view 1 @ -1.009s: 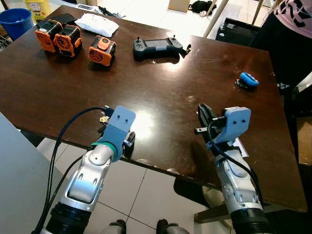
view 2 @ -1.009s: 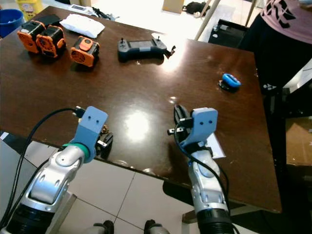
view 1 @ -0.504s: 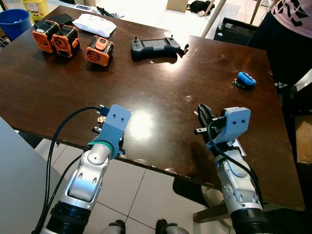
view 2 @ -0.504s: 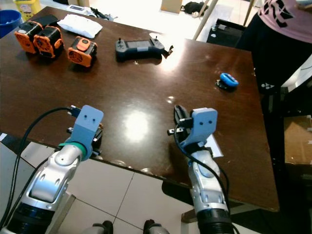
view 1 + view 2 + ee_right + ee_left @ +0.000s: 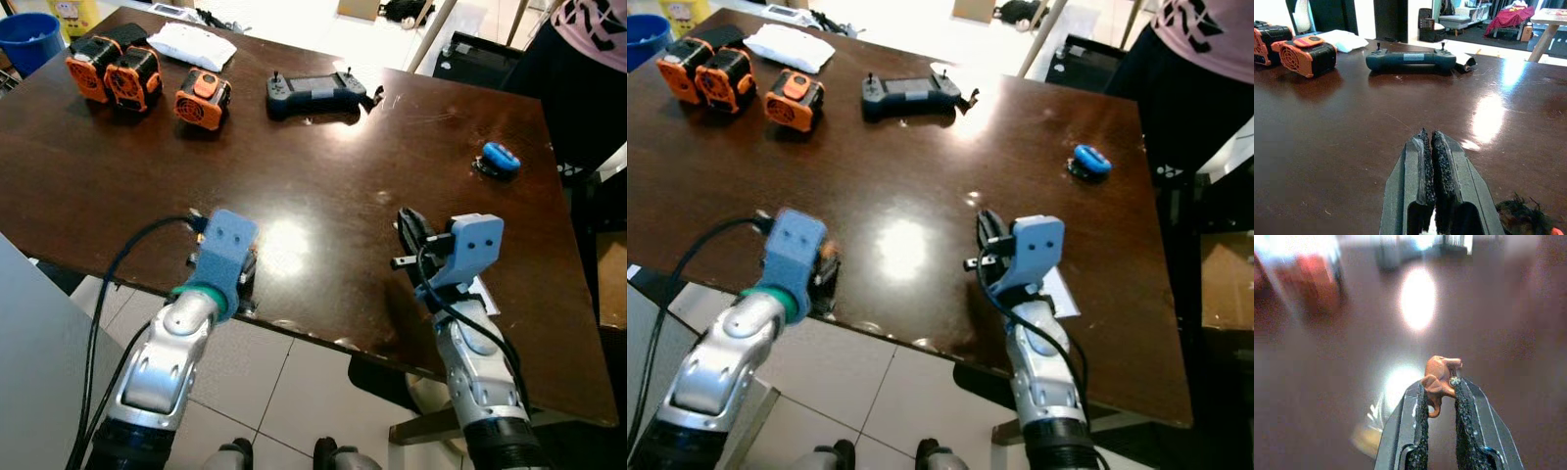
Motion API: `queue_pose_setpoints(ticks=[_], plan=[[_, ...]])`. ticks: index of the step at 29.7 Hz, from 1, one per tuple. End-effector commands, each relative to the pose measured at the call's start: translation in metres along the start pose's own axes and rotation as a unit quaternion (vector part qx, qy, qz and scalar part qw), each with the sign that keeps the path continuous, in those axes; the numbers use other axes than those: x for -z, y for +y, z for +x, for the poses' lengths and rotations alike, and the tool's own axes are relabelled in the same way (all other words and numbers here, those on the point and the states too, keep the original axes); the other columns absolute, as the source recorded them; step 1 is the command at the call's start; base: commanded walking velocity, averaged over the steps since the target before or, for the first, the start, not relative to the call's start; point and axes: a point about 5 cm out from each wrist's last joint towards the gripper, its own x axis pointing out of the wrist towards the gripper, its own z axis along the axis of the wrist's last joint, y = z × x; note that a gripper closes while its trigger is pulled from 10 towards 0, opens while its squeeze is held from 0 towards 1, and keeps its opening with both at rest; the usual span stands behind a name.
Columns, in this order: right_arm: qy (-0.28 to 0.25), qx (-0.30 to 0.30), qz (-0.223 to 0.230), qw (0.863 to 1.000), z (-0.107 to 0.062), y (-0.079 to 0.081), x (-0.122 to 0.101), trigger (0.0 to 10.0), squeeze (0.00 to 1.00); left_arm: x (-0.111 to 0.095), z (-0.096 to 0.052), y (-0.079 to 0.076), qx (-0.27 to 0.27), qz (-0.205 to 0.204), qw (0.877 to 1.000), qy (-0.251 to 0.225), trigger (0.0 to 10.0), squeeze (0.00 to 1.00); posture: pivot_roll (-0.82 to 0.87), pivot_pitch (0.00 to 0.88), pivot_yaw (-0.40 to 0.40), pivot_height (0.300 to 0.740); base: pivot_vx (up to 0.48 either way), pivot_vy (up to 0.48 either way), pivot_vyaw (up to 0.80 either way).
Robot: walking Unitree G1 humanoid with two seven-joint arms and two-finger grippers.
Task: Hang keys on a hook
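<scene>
My left gripper (image 5: 1439, 387) is shut on a small brown elephant-shaped key charm (image 5: 1440, 377), and blurred metal keys (image 5: 1367, 433) hang below it, just above the dark table. In the eye views that gripper (image 5: 828, 276) sits at the table's near edge, mostly hidden under its blue wrist mount. My right gripper (image 5: 1430, 142) is shut with nothing in it and hovers low over the table (image 5: 406, 231) to the right of centre. A small blue object on a dark base (image 5: 499, 158) sits at the far right of the table.
The brown table (image 5: 323, 166) carries three orange-black packs (image 5: 203, 98), a white bag (image 5: 190, 44) and a dark handheld controller (image 5: 315, 95) along its far side. A person in dark trousers (image 5: 568, 88) stands at the far right corner. A blue bin (image 5: 29, 39) stands far left.
My left arm has risen a little with the keys still held. The right arm has stayed put. The camera shifted a little.
</scene>
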Motion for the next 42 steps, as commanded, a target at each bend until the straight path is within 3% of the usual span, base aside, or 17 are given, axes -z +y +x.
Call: queue_pose_setpoints(ticks=[1,2,6,9,18,22,27,42], plan=[[0.007,0.004,-0.002,1.000,-0.002,-0.003,0.004,10.0,0.00,-0.020,-0.003,0.001,-0.005,0.001,0.998,-0.059,10.0,0.00,-0.01,0.159,-0.012,0.740,0.000,0.000,0.00],[0.004,0.003,-0.001,1.000,-0.001,-0.003,0.002,10.0,0.00,-0.047,-0.003,0.006,-0.030,0.026,0.991,-0.124,10.0,0.00,-0.01,0.155,-0.011,0.740,0.000,0.000,0.00],[0.001,0.003,-0.001,1.000,0.000,-0.002,0.001,10.0,0.00,-0.070,-0.004,0.013,-0.063,0.060,0.980,-0.180,10.0,0.00,-0.01,0.152,-0.012,0.740,0.000,0.000,0.00],[0.000,0.003,0.000,1.000,0.000,-0.002,0.001,10.0,0.00,-0.074,-0.004,0.015,-0.074,0.070,0.977,-0.190,10.0,0.00,-0.01,0.149,-0.014,0.740,0.000,0.000,0.00],[-0.007,-0.001,0.007,1.000,0.001,0.002,-0.001,10.0,0.00,-0.060,-0.005,0.009,-0.059,0.072,0.982,-0.163,10.0,0.00,-0.01,0.147,-0.017,0.740,0.000,0.000,0.00],[-0.009,-0.003,0.010,1.000,0.001,0.004,-0.001,10.0,0.00,-0.042,-0.007,0.008,-0.053,0.052,0.989,-0.129,10.0,0.00,-0.01,0.151,-0.018,0.740,0.000,0.000,0.00],[-0.010,-0.003,0.012,1.000,0.002,0.004,-0.002,10.0,0.00,-0.027,-0.010,0.008,-0.056,0.065,0.990,-0.111,10.0,0.00,-0.01,0.153,-0.021,0.740,-0.117,0.000,0.00],[-0.011,-0.004,0.012,1.000,0.003,0.005,-0.002,10.0,0.00,-0.019,-0.011,0.008,-0.057,0.073,0.991,-0.101,10.0,0.00,0.00,0.156,-0.023,0.740,-0.336,0.000,0.00]])
